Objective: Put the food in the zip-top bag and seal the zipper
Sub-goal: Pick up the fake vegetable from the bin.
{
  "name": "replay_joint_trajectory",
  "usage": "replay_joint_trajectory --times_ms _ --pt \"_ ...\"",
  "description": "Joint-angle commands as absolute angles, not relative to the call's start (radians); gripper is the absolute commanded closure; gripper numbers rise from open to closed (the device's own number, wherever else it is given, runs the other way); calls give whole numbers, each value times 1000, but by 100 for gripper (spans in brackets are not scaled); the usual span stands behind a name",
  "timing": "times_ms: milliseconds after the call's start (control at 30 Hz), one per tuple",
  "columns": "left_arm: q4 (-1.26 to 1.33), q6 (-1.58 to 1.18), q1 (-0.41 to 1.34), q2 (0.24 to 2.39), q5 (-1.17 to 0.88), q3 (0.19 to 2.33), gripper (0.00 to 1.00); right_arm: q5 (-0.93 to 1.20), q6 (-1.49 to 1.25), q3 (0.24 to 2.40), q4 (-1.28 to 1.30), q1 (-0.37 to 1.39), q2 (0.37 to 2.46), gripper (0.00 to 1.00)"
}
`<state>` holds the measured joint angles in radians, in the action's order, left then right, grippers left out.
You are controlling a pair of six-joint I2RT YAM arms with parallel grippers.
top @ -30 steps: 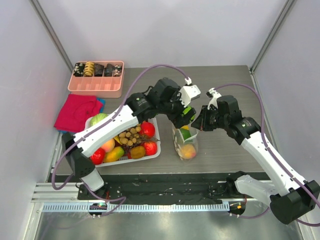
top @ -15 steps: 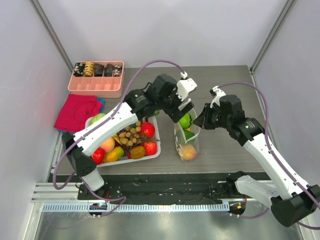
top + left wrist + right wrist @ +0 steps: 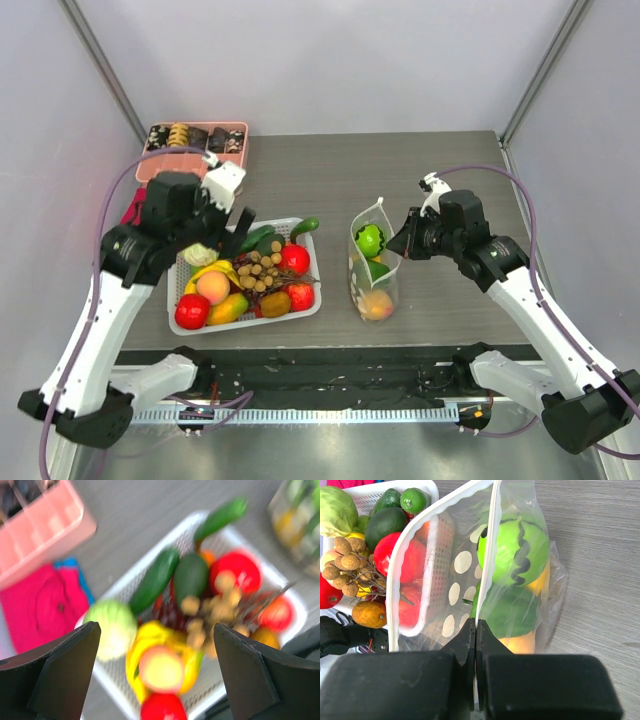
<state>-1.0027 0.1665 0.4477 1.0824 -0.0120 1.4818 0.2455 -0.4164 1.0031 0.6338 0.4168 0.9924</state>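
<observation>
Firstly, right gripper [image 3: 404, 241] [image 3: 475, 630]: fingers pressed together on the near side edge of the zip-top bag [image 3: 372, 278] [image 3: 457, 565], holding it upright.
Zip-top bag: stands on the grey table [image 3: 450, 170], just to the right of the white basket [image 3: 300, 312] [image 3: 197, 515], near its right end.
Zipper [image 3: 487, 545]: the two sides are apart, so the mouth is wide open at the top.
Food in the bag: a green striped watermelon on top, another green piece [image 3: 505, 612] under it, an orange-yellow fruit [image 3: 376, 303] at the bottom.
Food in the basket: red apple [image 3: 192, 311], peach [image 3: 212, 287] [image 3: 160, 669], brown longan bunch [image 3: 262, 270], pale cabbage [image 3: 200, 255] [image 3: 111, 627], dark avocado [image 3: 190, 577]. A small cucumber [image 3: 305, 227] [image 3: 220, 516] lies over the far rim.
Left gripper [image 3: 238, 228] [image 3: 156, 626]: fingers spread wide with nothing between them, hovering above the far left part of the basket.
Pink cloth [image 3: 135, 215] [image 3: 45, 605]: on the table left of the basket, partly hidden by the left arm.
Pink tray [image 3: 235, 150] [image 3: 50, 530]: at the far left corner, with dark small things in its compartments.
</observation>
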Motion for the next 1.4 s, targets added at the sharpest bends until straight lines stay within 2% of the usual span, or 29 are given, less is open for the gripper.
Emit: replay_joint_trajectory --times_ms 0,67,167,267,633,1000,1367 --pt "-1132 223 405 1000 148 1361 0 261 -402 1032 615 419 989 99" --pt "-1158 192 313 1021 208 1347 0 267 -405 1032 612 417 992 99" --pt "-1190 150 188 1080 175 1359 0 265 -408 1035 612 417 999 99" --pt "-1177 106 149 1117 146 1373 0 265 -411 1037 612 417 1002 99" --pt "-1117 -28 146 1313 139 1371 0 255 -403 1032 620 419 1002 99" --pt "-994 57 176 1382 264 1303 0 262 -403 1014 601 417 1015 99" --pt "-928 106 201 1436 285 1218 0 261 -394 1015 601 417 1022 99"
